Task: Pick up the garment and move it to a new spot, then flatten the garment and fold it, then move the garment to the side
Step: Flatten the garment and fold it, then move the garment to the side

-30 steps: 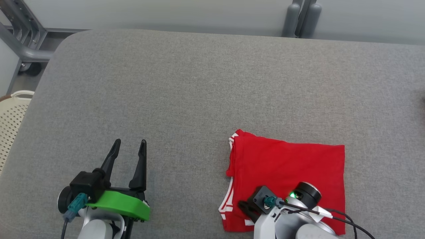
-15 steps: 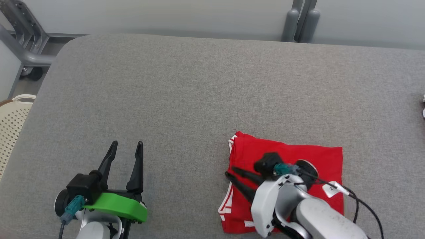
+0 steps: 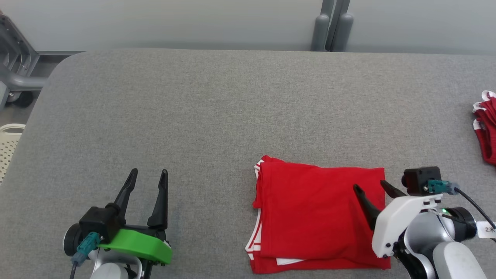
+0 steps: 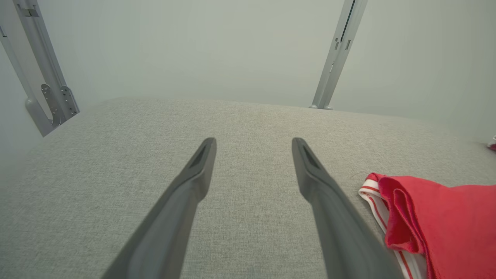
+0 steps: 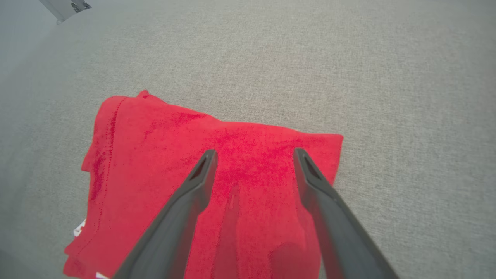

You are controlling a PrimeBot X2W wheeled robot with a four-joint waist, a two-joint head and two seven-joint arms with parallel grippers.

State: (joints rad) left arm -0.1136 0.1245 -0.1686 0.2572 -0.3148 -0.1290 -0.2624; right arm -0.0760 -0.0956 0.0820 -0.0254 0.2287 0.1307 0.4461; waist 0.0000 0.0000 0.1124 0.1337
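Right claw (image 3: 369, 185) stands wide open and holds nothing. Its two dark fingers are spread over the right part of the garment (image 3: 317, 213), near the far right corner. In the right wrist view only red cloth shows in the gap between them, and I cannot tell whether the tips touch it. Left claw (image 3: 149, 171) is also wide open and empty. It sits over bare table at the near left, well apart from the garment, fingers pointing away from the robot.

The table (image 3: 232, 108) is a broad grey fabric-covered top with a rounded far left corner. The garment lies on it near the front edge, right of centre. It is red, folded into a flat, roughly square stack — the layers are stepped at the left side, where white-striped trim shows, and a strip of white peeks out along the near edge.

A grey post (image 3: 331, 27) stands behind the table's far edge against a pale wall. A grey frame on a wheel (image 3: 15, 73) stands off the far left corner. More red cloth (image 3: 487, 133) with white trim lies at the right edge of the head view, well apart from the garment. A pale perforated basket (image 3: 7, 145) sits beside the table's left edge.
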